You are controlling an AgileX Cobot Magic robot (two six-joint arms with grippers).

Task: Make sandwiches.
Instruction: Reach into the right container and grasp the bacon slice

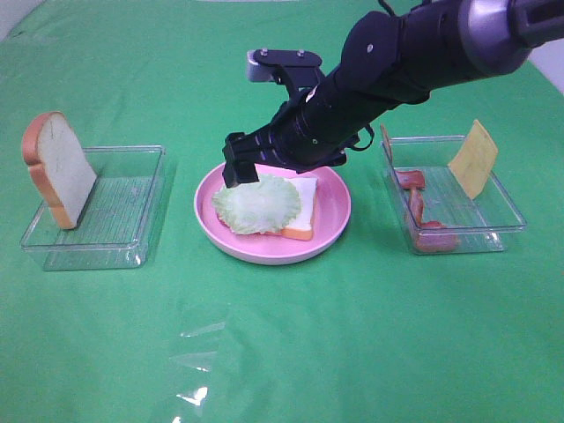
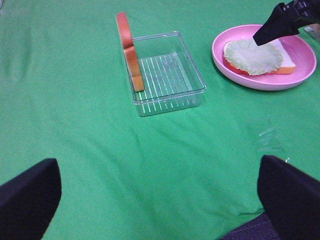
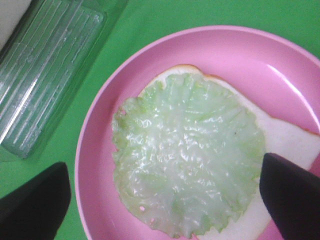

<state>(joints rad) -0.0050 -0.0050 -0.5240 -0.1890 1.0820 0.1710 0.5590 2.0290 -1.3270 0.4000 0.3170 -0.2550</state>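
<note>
Right gripper point(image 1: 242, 169): jaws spread, holding nothing, hovering low over the lettuce leaf point(image 1: 256, 204). The leaf lies flat on a bread slice point(image 1: 302, 211) in the pink plate point(image 1: 273, 253), mid-table. It sits off-centre, overhanging the bread toward the left edge and leaving bare bread on the right-edge side.

Lettuce layer looks placed, so I'd guess bacon or cheese is next. Lift straight up before traversing so a fingertip doesn't drag the leaf. Centre the next layer on the bread, not on the leaf.

Bacon strips point(image 1: 416, 207) lie on the floor of the clear tray point(image 1: 493, 220) near the right edge, and the cheese square point(image 1: 474, 159) leans on its wall.

Spare bread slice point(image 1: 57, 167) stands upright in the left-edge tray point(image 1: 123, 238).

Left gripper point(image 2: 160, 200): jaws wide, empty, well clear.
</note>
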